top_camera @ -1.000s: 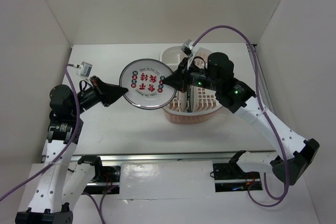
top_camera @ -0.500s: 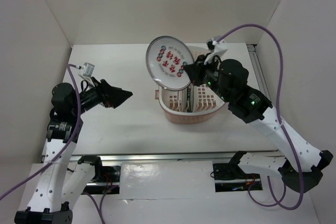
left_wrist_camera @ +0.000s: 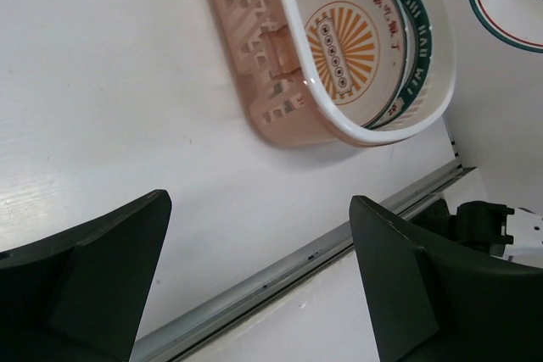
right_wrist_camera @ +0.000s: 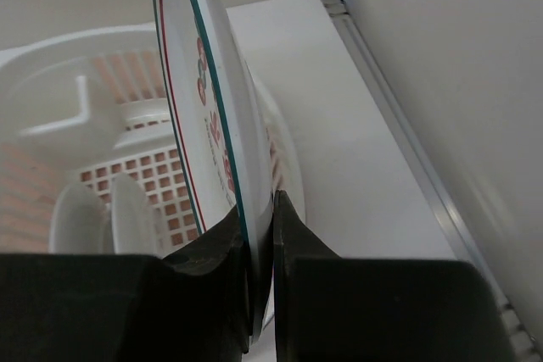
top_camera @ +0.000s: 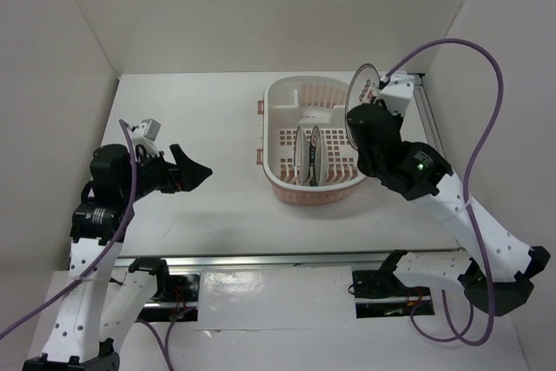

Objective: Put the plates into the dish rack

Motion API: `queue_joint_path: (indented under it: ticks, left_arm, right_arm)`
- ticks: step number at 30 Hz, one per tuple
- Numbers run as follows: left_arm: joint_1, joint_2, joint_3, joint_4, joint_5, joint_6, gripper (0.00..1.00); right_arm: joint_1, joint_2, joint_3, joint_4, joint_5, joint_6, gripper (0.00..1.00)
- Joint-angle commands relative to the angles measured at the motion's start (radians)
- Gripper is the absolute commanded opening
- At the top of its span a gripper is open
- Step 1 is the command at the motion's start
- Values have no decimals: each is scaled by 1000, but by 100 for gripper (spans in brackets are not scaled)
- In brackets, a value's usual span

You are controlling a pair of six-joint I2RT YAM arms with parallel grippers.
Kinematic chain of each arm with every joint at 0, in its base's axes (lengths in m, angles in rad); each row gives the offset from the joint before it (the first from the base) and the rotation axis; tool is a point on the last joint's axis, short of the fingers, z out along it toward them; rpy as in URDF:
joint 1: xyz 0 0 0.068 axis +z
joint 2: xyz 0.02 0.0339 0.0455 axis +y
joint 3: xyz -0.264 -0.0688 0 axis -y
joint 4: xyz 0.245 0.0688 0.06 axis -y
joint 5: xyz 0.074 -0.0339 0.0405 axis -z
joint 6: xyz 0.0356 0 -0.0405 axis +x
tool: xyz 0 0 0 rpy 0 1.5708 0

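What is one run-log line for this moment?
right tool: shut on red-character plate, upright over dish rack | left tool: open, empty | in rack: sunburst plate, teal-band plate

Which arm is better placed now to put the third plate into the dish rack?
The right. The right gripper is shut on the plate, held on edge over the right rim of the dish rack. The left gripper is open, empty, and well to the left of the rack.
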Motion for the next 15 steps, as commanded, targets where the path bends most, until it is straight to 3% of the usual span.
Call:
queue_joint_path:
  ticks: [1,9,15]
  left_arm:
    - [-14,-26,-20,-22,-69,33,100]
    - [-49,-26,-20,-22,-127,33,100]
    - [-58,-46,-38,-13,-127,33,100]
  right_arm:
    - [10,49,42,-85,184,95,0]
    - [10,114,-24,-96,178,135,0]
    - [-63,114,-127,45,72,51,0]
